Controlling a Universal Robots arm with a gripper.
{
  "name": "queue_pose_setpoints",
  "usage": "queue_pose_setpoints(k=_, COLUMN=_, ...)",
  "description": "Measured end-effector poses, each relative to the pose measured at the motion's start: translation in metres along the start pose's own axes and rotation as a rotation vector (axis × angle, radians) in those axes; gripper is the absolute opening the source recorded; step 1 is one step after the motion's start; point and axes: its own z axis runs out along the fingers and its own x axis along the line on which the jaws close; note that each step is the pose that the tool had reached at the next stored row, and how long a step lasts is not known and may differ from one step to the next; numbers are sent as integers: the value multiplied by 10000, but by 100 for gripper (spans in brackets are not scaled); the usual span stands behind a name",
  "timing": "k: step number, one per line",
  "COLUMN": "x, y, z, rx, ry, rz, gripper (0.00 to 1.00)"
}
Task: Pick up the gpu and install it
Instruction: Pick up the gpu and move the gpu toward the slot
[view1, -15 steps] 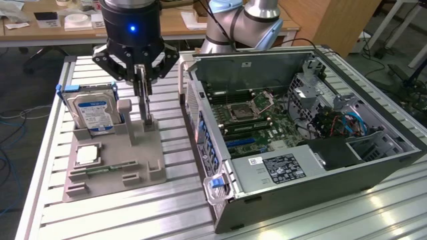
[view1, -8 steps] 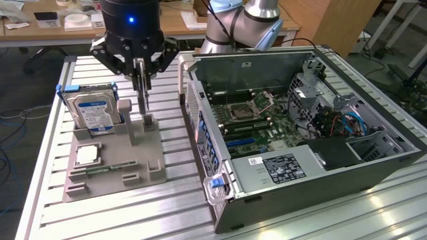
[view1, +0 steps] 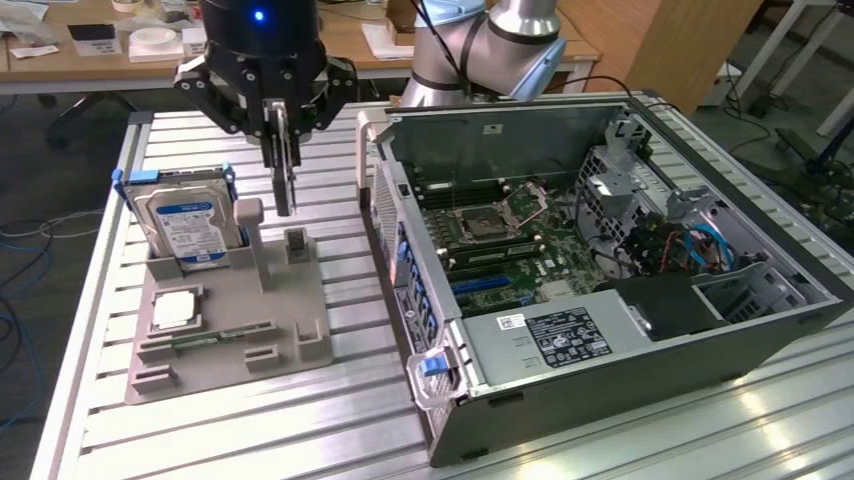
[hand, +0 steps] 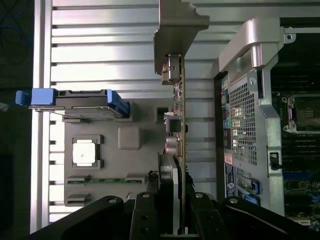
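Note:
The gpu hangs edge-on as a thin upright card, clear above the grey parts holder. My gripper is shut on the card's top edge. In the wrist view the gpu runs away from my gripper, with its silver end bracket at the far end. The open computer case lies on its side to the exterior view's right of the card, and its motherboard faces up with a blue slot.
On the holder stand a hard drive with a blue-white label, a square processor chip and a narrow green memory stick. All rest on a slatted aluminium table. The case's wall is close beside the card.

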Motion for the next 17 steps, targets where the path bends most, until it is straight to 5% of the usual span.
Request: queue_pose_setpoints(k=17, x=3, y=27, z=-181, rx=-90, ry=13, rz=1, gripper=28)
